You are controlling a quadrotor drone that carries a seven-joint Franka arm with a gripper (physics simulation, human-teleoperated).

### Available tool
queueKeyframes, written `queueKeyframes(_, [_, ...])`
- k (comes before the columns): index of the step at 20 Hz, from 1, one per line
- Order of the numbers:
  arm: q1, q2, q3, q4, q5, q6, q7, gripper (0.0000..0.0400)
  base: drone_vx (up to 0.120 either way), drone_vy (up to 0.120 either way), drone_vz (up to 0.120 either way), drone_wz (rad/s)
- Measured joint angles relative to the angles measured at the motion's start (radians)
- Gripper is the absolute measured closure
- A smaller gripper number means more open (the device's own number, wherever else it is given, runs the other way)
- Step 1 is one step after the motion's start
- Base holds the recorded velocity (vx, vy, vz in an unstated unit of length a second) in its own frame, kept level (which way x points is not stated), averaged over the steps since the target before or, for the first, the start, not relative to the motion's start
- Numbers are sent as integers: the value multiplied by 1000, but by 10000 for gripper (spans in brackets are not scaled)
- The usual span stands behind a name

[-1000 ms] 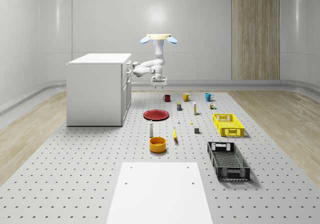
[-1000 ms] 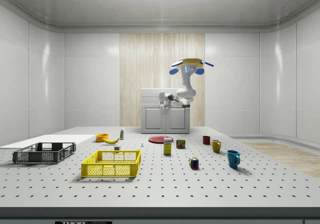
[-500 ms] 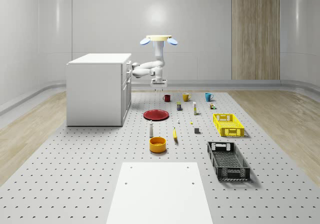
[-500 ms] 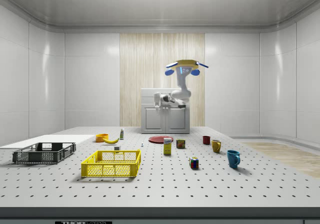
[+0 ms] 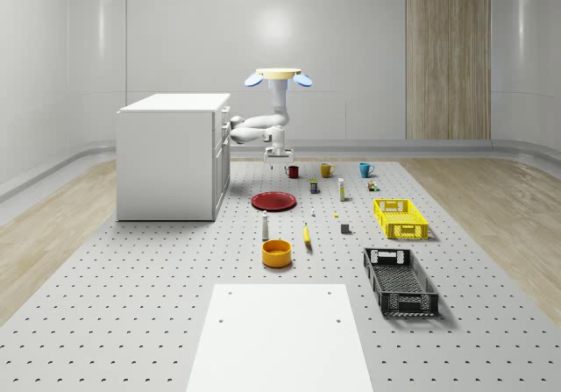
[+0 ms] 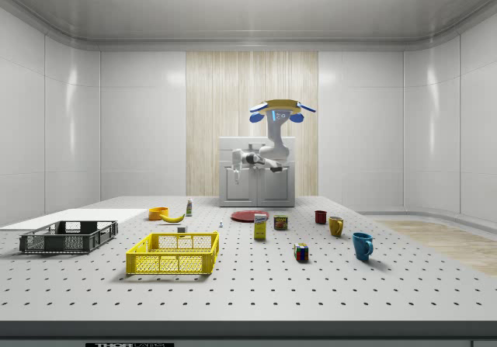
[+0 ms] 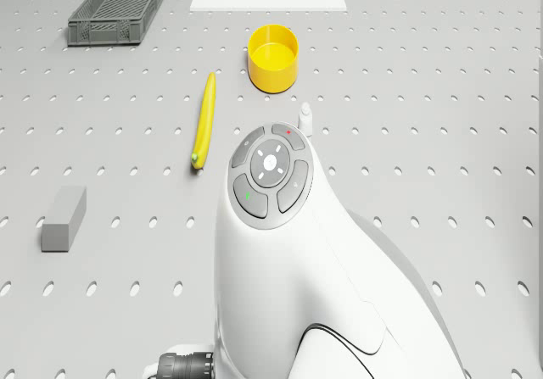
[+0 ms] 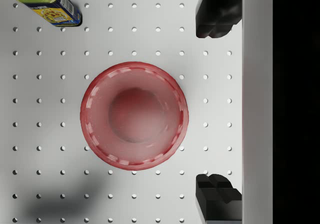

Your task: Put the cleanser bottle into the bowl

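We hover mid-frame above the red plate (image 5: 273, 201), pincer (image 8: 218, 103) released and empty, because the cleanser bottle (image 5: 265, 225) remains ungrasped beside the bowl (image 5: 276, 253).

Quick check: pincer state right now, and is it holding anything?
Pincer: open and empty, fingers wide apart, hanging above the red plate; the drone hovers beside the cabinet.
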Motion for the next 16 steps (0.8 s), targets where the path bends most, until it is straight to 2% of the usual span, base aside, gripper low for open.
queueKeyframes(8, [-6, -23, 5, 1, 10, 22, 5, 0, 120, 0, 0, 0])
queueKeyframes(16, [98, -38, 7, -1, 15, 34, 18, 0, 120, 10, 0, 0])
